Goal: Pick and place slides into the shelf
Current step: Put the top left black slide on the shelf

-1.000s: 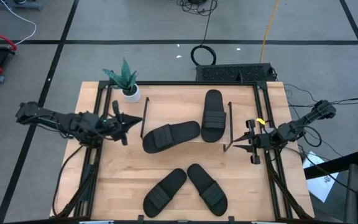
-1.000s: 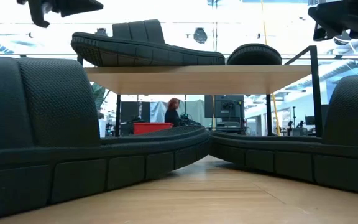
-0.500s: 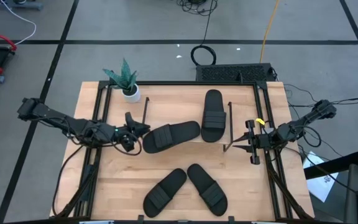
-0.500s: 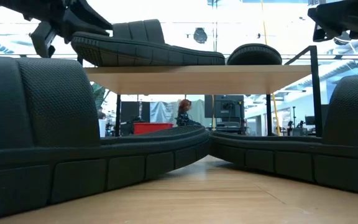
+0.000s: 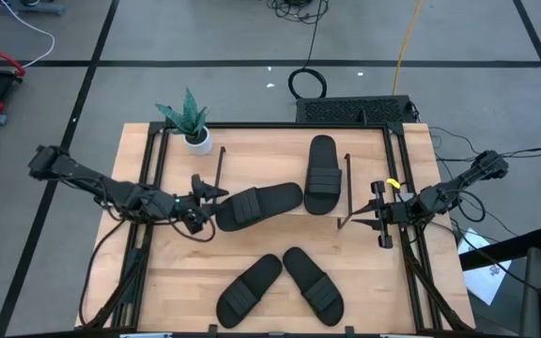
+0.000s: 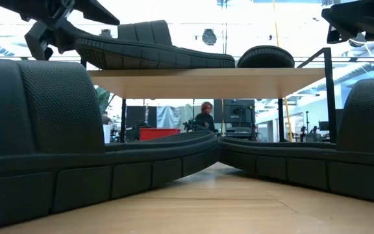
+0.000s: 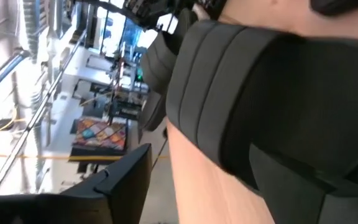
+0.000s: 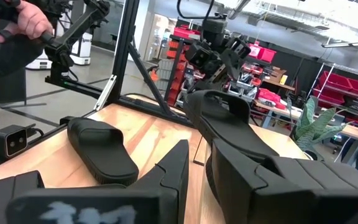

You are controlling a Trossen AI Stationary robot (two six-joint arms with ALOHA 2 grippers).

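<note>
Black ribbed-strap slide sandals are half placed: two lie on the light wooden top board of the low black-wire shelf (image 5: 280, 169), an angled slide (image 5: 258, 206) and a straight slide (image 5: 320, 176), while two more (image 5: 249, 287) (image 5: 312, 280) rest heel-to-heel on the wooden desk (image 5: 158, 272) awaiting placement. The left gripper (image 5: 198, 200) stands with fingers spread wide at the angled slide's end, holding nothing. The right gripper (image 5: 380, 214) waits at the shelf's far side, nearly closed and empty.
</note>
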